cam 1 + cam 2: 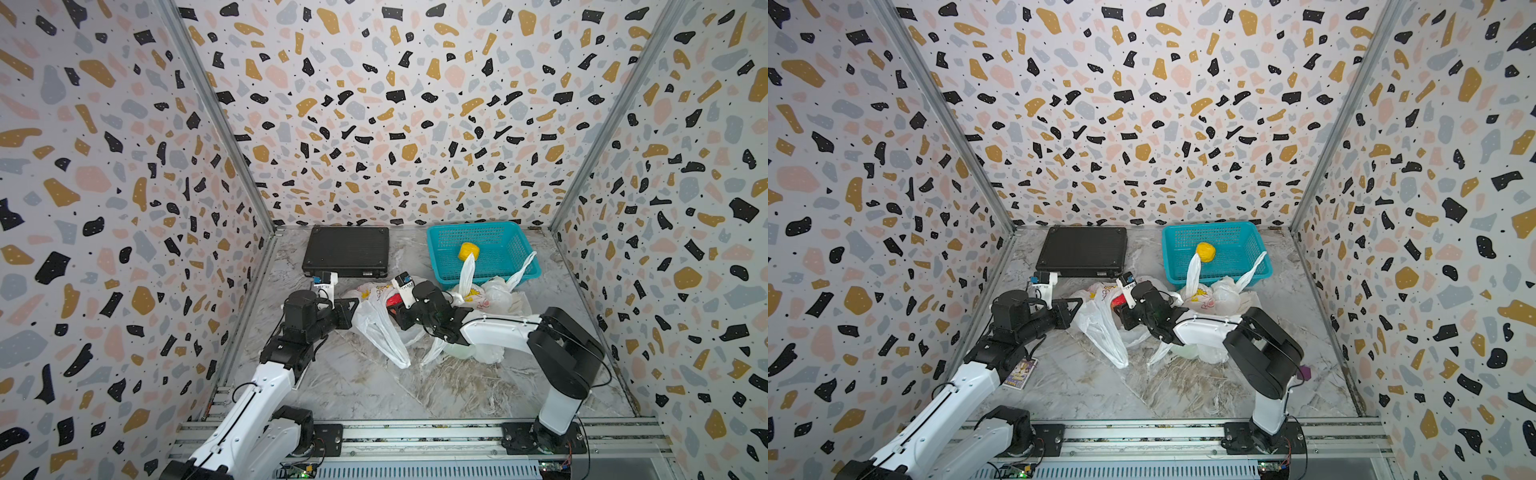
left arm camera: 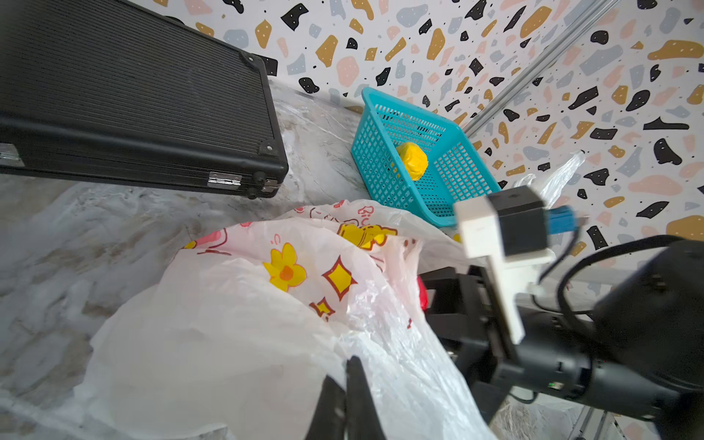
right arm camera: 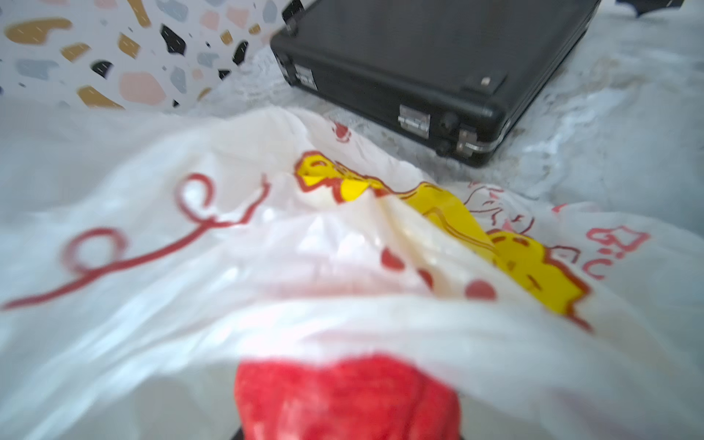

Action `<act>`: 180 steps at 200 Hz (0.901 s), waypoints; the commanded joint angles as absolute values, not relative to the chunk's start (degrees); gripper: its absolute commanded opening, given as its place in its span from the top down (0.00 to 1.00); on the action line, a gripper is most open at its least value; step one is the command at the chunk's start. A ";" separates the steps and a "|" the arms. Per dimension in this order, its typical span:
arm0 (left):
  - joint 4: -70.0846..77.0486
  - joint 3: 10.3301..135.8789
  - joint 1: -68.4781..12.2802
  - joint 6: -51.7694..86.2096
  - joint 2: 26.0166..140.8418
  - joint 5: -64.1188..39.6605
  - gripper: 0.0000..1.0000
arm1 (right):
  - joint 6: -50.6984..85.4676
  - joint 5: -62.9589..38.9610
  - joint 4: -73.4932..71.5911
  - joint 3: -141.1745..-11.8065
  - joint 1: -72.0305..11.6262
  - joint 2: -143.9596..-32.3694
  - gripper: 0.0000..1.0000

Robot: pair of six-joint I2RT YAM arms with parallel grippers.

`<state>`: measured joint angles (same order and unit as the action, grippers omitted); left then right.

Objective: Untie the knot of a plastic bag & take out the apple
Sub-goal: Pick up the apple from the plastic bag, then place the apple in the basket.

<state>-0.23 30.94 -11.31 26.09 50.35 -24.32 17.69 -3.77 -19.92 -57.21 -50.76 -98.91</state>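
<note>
Printed plastic bag (image 1: 374, 322) lies untied, mouth open. Left gripper (image 1: 354, 309) is clamped shut on its edge. Right gripper (image 1: 394, 307) is inside the bag at the red apple (image 3: 346, 396). The blurred view leaves its grasp uncertain. The apple is not yet lifted out.

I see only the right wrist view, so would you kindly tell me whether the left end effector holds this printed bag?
Observer: Yes, the left end effector is shut on the bag at its edge.
Operator: Thank you. Is there anywhere to put the apple?
Observer: A blue basket stands right of the black case, with a yellow ball inside.
Operator: Are there other bags?
Observer: A second bag, untied, lies in front of the basket.
</note>
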 commanded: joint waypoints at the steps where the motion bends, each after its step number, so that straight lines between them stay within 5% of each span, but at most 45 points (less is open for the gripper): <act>1: -0.09 30.51 -11.07 23.76 49.52 -23.69 1.00 | 15.55 -3.96 -21.04 -54.87 -50.96 -93.46 0.92; 64: -1.29 31.68 -11.07 24.53 49.04 -22.12 1.00 | 11.26 -8.08 -11.65 -47.21 -50.89 -73.77 0.96; 99: -1.01 31.55 -11.07 24.59 49.59 -22.56 1.00 | 9.22 9.09 -3.14 -50.65 -49.61 -61.72 1.00; 121: -1.07 31.55 -11.02 24.48 49.33 -22.81 1.00 | 10.51 16.63 4.63 -57.92 -41.64 -63.26 1.00; 180: -0.88 31.55 -11.07 24.37 49.23 -23.54 1.00 | 19.19 6.83 9.17 -72.21 -17.76 -80.24 0.98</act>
